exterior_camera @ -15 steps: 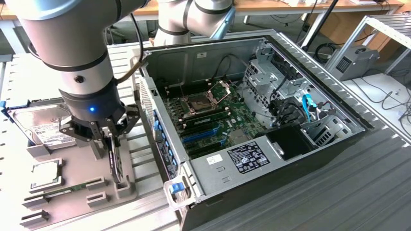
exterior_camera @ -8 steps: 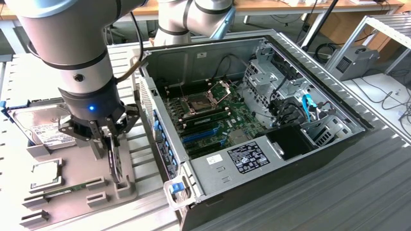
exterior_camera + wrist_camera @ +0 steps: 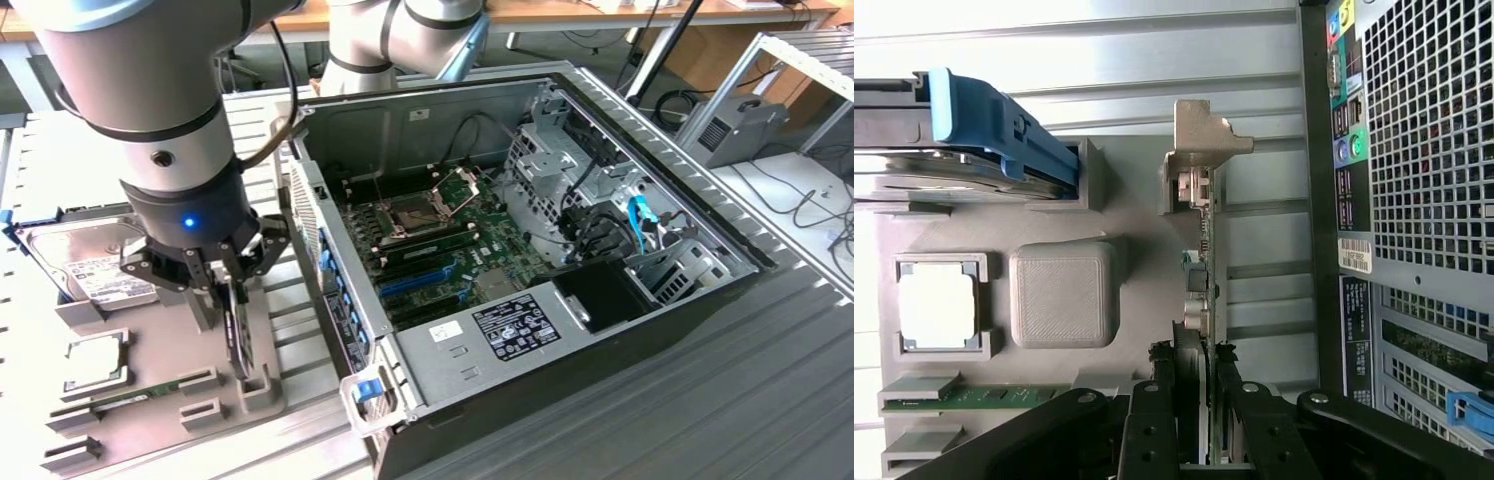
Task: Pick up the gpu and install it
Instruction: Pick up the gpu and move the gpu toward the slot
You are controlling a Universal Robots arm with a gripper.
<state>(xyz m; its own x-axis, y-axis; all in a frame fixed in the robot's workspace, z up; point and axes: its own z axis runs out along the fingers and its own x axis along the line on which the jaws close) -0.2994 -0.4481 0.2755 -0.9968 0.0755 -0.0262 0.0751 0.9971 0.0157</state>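
Far side of the exterior view's left: a hard drive with a white label lies in the grey tray, in a blue-edged carrier.
Below the drive: a square processor sits in its own pocket of the tray, and a narrow green memory stick lies in a slot nearer the tray's front edge.
My arm: it comes down over the tray's right-hand part, a blue light lit on the wrist.
My gripper: it sits straight over the gpu, one finger on each face of the card.
My fingers: drawn in narrow, and from the wrist view the pads press both sides of the thin board, so I hold the gpu.
Where the gpu is: standing on edge in the tray, just beside the computer case and outside it. Its lower edge is down at the slotted block, and I cannot tell whether it has left the slot.
Its bracket: the silver end piece juts from the end of the card away from my fingers.
Case: open on top, lying on the ribbed metal table.
Inside the case: the motherboard shows blue expansion slots, with a labelled power supply toward the near wall.
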